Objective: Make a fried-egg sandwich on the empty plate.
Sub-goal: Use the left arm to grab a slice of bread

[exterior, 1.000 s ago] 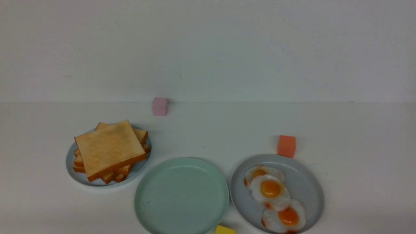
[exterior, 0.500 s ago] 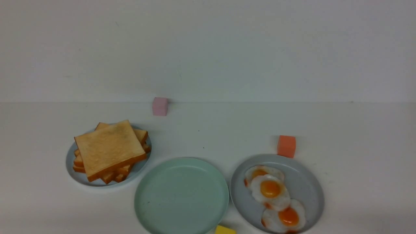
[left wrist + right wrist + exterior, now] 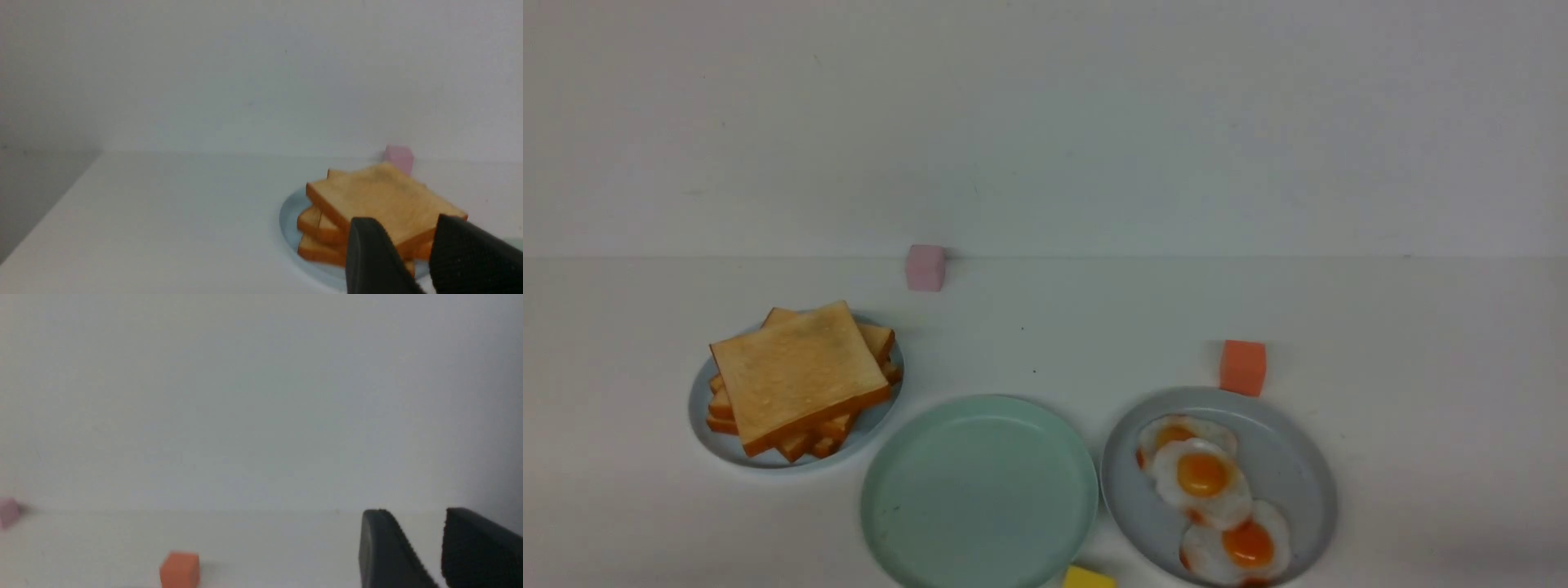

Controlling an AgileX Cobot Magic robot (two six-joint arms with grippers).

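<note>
The empty plate [image 3: 980, 490], round and mint green, lies at the front centre with nothing on it. No fried-egg sandwich is in view. To its left, a skewed pile of toast slices [image 3: 796, 376] rests on a pale blue-grey plate [image 3: 698, 408]. On the right, three fried eggs [image 3: 1202, 478] overlap on another blue-grey plate [image 3: 1298, 465]. Neither arm appears in the front view. My left gripper [image 3: 408, 228] is open and stands short of the toast pile [image 3: 380, 196], apart from it. My right gripper [image 3: 416, 514] is open over bare table, holding nothing.
A pink cube [image 3: 925, 267] stands by the back wall. An orange cube [image 3: 1242, 367] sits just behind the egg plate, and a yellow block [image 3: 1088, 578] lies at the front edge between the two front plates. The table's left edge [image 3: 49, 212] shows in the left wrist view.
</note>
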